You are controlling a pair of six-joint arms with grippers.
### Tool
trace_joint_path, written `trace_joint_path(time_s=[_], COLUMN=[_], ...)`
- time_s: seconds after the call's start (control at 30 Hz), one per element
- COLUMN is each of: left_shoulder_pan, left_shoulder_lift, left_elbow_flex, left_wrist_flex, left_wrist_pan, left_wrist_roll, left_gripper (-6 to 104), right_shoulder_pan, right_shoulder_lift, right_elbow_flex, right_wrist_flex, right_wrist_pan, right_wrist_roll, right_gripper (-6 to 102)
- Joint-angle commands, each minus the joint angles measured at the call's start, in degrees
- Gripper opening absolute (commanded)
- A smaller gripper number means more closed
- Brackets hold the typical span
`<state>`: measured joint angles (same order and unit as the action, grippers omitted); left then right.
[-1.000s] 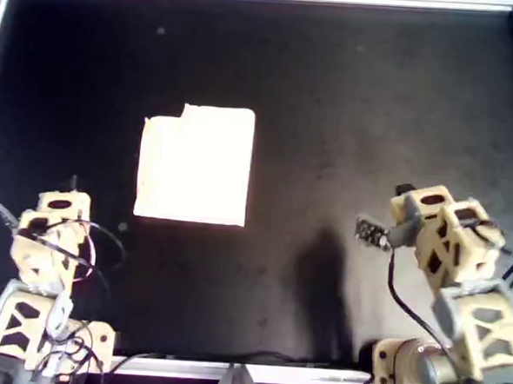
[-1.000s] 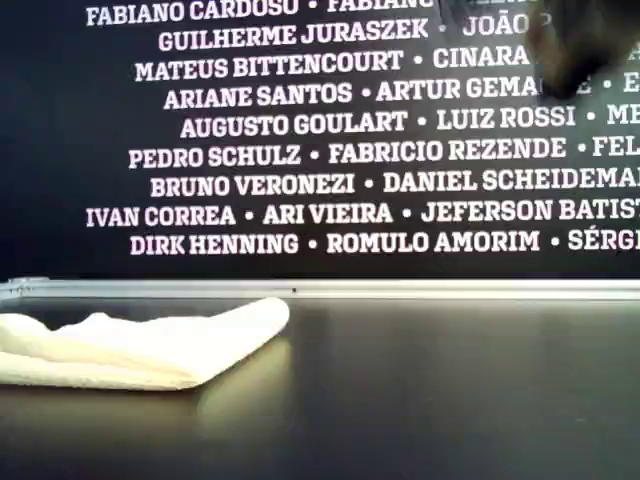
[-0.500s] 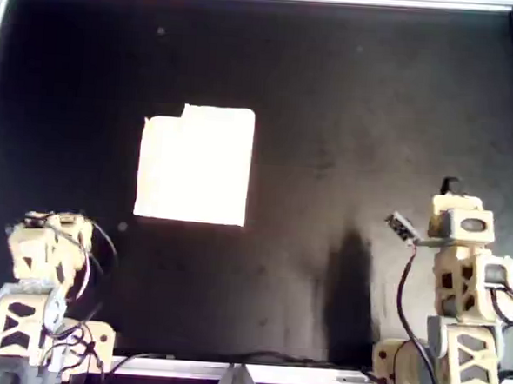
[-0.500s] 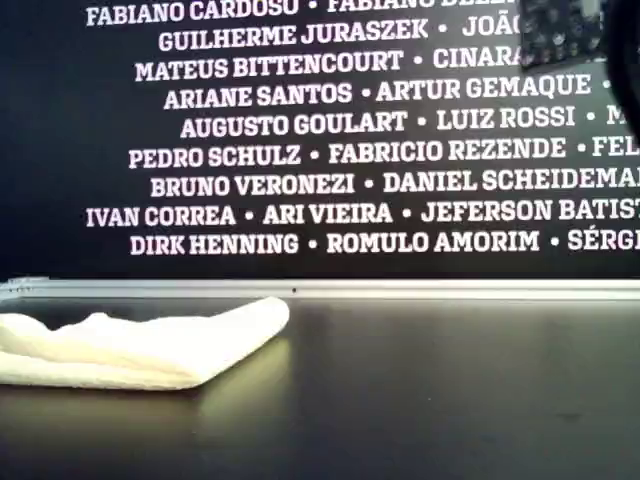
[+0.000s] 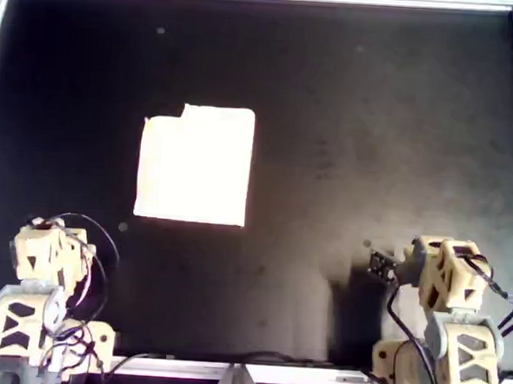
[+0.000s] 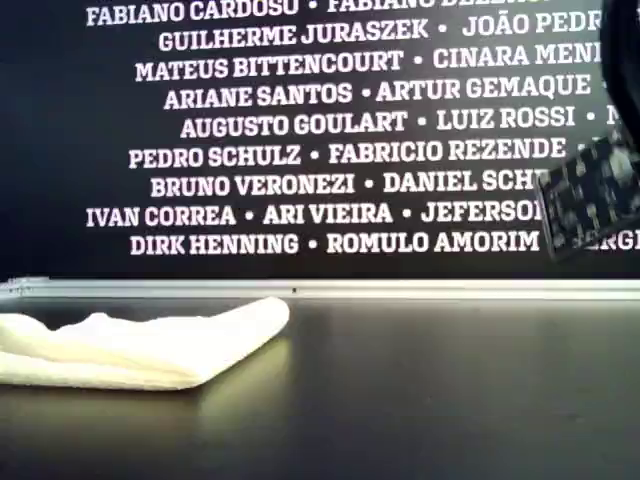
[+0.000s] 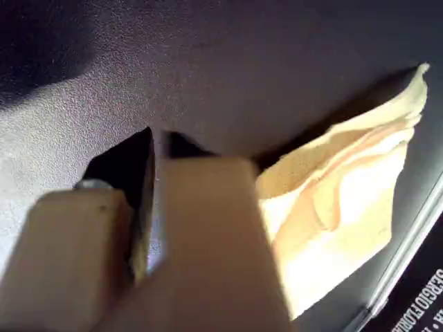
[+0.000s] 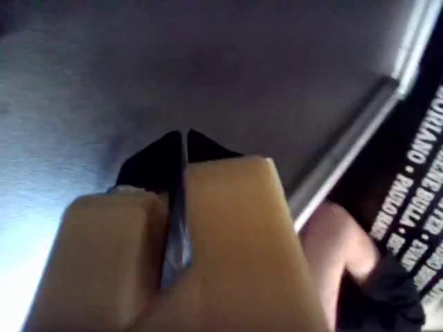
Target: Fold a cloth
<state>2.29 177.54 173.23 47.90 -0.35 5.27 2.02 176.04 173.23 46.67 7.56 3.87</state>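
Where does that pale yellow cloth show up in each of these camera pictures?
Overhead view: the cloth lies left of centre on the black table.
Exterior view: low at the exterior view's left.
First wrist view: beyond my first gripper, folded layers showing.
Second wrist view: not in it.
Shared landmark: the table's metal edge rail.

Both arms are built of tan, blocky printed segments with triangular cut-outs, and loose black cables loop beside them. My first gripper (image 7: 158,149) and my second gripper (image 8: 183,149) each have thick tan fingers ending in dark pointed tips; a small screw sits at nine o'clock.
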Motion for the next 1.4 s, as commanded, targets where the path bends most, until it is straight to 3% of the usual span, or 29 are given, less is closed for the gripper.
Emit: trace_joint_path(time_s=[0.0,0.23,0.33,1.37], left_shoulder_pan=[1.4,0.4,0.4,0.4], left_shoulder_lift=[1.1,0.7,0.6,0.5], left_elbow_flex=[-0.6,-0.6,-0.6,-0.6], left_wrist_flex=[0.0,0.0,0.0,0.0], left_wrist_pan=[0.4,0.0,0.3,0.3], left_wrist_roll=[-0.3,0.4,0.4,0.5], left_gripper=[0,0,1,1], right_shoulder_pan=[-0.4,0.4,0.9,0.8], right_shoulder_lift=[1.3,1.1,1.1,1.1], right_elbow_flex=[0.7,0.7,0.7,0.7], right_wrist_flex=[1.6,1.6,1.6,1.6], right_wrist_pan=[0.4,0.4,-0.3,-0.5], right_wrist_roll=[0.18,0.18,0.88,0.7], right_gripper=[0,0,0,0])
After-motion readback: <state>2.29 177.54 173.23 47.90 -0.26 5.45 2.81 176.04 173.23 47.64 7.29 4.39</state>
